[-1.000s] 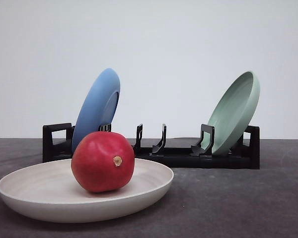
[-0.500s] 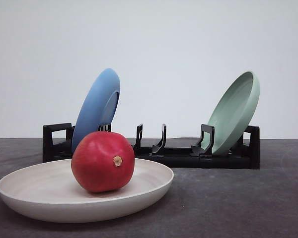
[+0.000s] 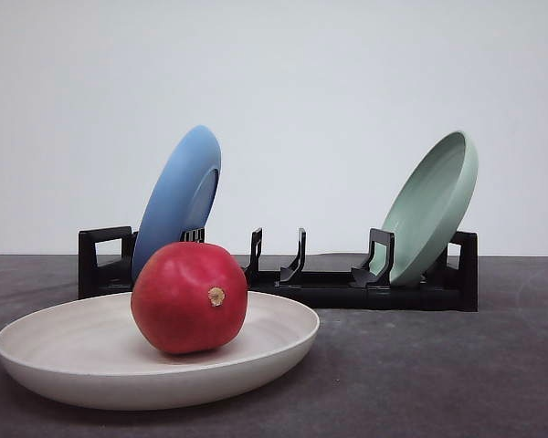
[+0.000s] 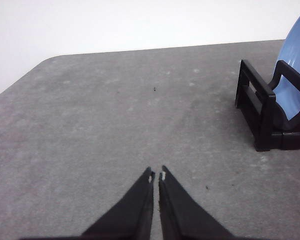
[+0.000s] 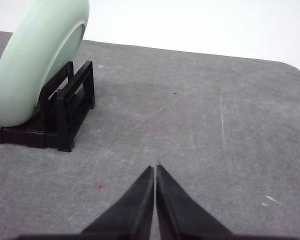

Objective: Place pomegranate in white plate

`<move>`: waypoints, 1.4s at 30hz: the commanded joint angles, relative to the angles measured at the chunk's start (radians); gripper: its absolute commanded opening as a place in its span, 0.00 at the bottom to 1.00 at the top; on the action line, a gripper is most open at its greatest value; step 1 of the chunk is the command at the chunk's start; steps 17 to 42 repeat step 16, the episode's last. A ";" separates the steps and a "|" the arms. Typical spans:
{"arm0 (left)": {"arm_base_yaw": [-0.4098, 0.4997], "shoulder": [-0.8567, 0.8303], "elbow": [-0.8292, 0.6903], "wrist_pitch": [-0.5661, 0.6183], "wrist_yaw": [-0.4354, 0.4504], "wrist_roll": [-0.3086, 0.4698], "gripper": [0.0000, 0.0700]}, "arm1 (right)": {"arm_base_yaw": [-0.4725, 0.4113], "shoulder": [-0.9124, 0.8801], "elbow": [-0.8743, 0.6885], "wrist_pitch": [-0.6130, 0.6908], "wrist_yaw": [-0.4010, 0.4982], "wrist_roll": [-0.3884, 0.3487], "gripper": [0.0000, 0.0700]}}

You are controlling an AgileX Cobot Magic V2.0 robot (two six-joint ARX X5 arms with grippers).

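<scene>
Nothing has changed in the last second. The pomegranate (image 3: 189,297) sits in the same spot in the white plate (image 3: 73,351), with its little tan nub facing the front camera, and it has not rolled at all. That looks like good news for the task: the fruit is already in the right plate, it is resting by itself, and no gripper is touching it. So the job seems to be done (there is nothing left to move).

Behind the white plate stands a black rack (image 3: 329,287). A blue plate (image 3: 178,196) leans in its left end and a pale green plate (image 3: 429,210) leans in its right end.

The front view shows the fruit and the white plate, but not the grippers. The wrist views help with that. In the left wrist view the left gripper (image 4: 156,175) has its two dark fingers pressed together with nothing between them, above bare gray table (image 4: 115,115), with the end of the rack and the edge of the blue plate off to one side. In the right wrist view the right gripper (image 5: 155,167) is closed up and empty as well, with the green plate and the other end of the rack near it.
</scene>
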 commanded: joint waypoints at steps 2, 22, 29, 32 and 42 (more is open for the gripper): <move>-0.001 -0.002 -0.010 -0.004 -0.005 0.000 0.00 | -0.002 -0.002 -0.005 0.013 0.000 0.010 0.00; -0.001 -0.002 -0.010 -0.004 -0.005 0.000 0.00 | -0.002 -0.002 -0.005 0.013 0.000 0.010 0.00; -0.001 -0.002 -0.010 -0.004 -0.005 0.000 0.00 | -0.002 -0.002 -0.005 0.013 0.000 0.010 0.00; -0.001 -0.002 -0.010 -0.004 -0.005 0.000 0.00 | -0.002 -0.002 -0.005 0.013 0.000 0.010 0.00; -0.001 -0.002 -0.010 -0.004 -0.005 0.000 0.00 | -0.002 -0.002 -0.005 0.013 0.000 0.010 0.00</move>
